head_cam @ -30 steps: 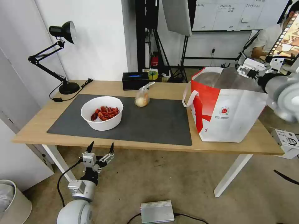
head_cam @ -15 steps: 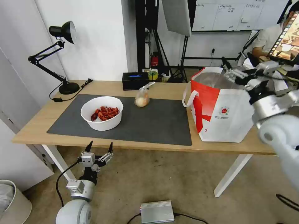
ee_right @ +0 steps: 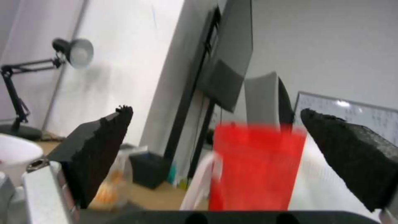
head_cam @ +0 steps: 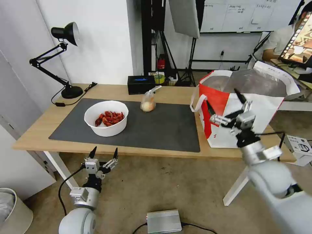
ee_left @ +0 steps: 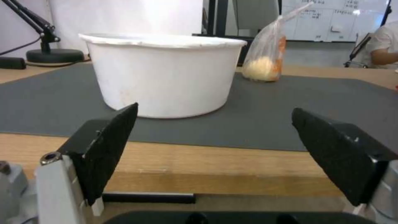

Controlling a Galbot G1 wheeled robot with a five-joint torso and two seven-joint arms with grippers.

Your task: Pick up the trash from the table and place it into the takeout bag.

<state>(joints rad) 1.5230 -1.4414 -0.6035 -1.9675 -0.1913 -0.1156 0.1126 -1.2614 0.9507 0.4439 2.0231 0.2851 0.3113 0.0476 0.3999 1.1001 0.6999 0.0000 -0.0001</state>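
A white bowl of red crayfish shells (head_cam: 106,117) (ee_left: 166,74) stands on the left of the dark mat (head_cam: 162,130) on the table (head_cam: 32,138). To the right of it a knotted clear bag (head_cam: 148,103) (ee_left: 265,56) stands upright. The red-and-white takeout bag (head_cam: 240,110) (ee_right: 253,168) stands open at the table's right end. My left gripper (head_cam: 104,153) (ee_left: 214,109) is held open in front of the table's front edge, facing the bowl. Open and holding nothing, my right gripper (head_cam: 224,102) (ee_right: 215,110) hovers in front of the takeout bag's near side.
A black desk lamp (head_cam: 65,32) stands at the table's back left, and a black box (head_cam: 141,84) at the back edge. On the floor lie a silver box (head_cam: 164,221) and a white bin (head_cam: 13,211). A white device (head_cam: 300,146) sits right of the table.
My right arm has swung down from above the takeout bag's far right side to in front of its near side. The left gripper, bowl and knotted bag have stayed put.
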